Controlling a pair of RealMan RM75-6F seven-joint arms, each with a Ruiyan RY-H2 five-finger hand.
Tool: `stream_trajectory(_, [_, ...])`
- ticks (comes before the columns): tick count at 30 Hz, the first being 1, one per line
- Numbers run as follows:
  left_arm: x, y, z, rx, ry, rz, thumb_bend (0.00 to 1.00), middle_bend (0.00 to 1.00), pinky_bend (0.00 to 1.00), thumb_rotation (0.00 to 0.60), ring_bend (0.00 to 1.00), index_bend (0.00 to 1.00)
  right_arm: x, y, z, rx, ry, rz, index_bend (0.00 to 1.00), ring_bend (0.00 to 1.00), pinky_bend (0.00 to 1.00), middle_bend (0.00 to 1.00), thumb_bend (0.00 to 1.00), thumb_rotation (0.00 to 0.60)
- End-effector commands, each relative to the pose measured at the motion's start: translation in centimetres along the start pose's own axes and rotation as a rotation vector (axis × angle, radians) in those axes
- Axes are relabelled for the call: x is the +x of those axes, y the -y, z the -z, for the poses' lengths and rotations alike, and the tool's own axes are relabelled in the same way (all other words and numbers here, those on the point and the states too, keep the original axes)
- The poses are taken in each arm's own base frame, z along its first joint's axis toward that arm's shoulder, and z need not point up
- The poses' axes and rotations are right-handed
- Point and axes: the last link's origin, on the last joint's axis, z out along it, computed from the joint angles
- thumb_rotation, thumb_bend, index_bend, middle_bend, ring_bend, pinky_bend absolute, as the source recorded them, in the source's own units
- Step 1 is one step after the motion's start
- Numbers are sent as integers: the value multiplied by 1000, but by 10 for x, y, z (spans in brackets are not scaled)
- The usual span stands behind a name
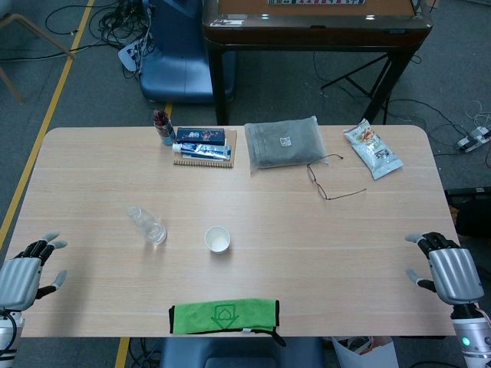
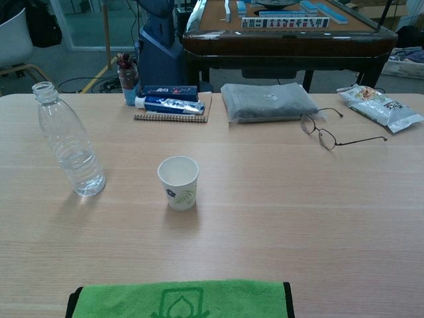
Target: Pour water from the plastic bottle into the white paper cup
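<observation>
A clear plastic bottle [image 1: 147, 225] [image 2: 68, 146] stands upright without a cap, left of centre on the table, with a little water in its lower part. To its right a white paper cup [image 1: 218, 239] [image 2: 179, 182] with a small green print stands upright and looks empty. My left hand [image 1: 29, 270] hovers above the table's left front edge, fingers apart, holding nothing, well left of the bottle. My right hand [image 1: 446, 266] hovers above the right front edge, fingers apart and empty. Neither hand shows in the chest view.
A green cloth [image 1: 223, 316] [image 2: 179, 299] lies at the front edge. Along the back sit a notebook with boxes [image 1: 203, 147], a pen cup [image 1: 163, 127], a grey pouch [image 1: 284, 142], glasses [image 1: 331, 179] and a snack bag [image 1: 373, 149]. A dark table [image 1: 314, 23] stands behind.
</observation>
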Motion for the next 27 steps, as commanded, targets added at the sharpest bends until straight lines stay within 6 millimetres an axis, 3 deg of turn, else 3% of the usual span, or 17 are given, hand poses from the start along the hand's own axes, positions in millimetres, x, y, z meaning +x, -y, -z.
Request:
stream_trajectory(1, [-2,0,0,-1,6,3,278,191,462,600,260,305,1,1,1,3,-3,0,351,317,515,382,62,600])
stream_trajectory(12, [-9,-2,0,4,29,42,278,191,463,600,260,304,4,1,2,-3,-8,-4,351,320,515,383,62,600])
stream_trajectory(17, [-13,-8,-3,-8,64,96,227,200,444,600,254,134,7,1,3,-4,-17,-3,351,320,515,383,63,600])
stream_trajectory(20, [-16,-15,-12,-9,78,145,135,195,401,600,225,113,7,1,4,-6,-19,-7,350,320,515,383,63,600])
stream_trajectory(27, [-24,-26,-38,-15,116,240,84,139,390,600,190,55,8,-1,3,-10,-18,-9,351,319,515,383,63,600])
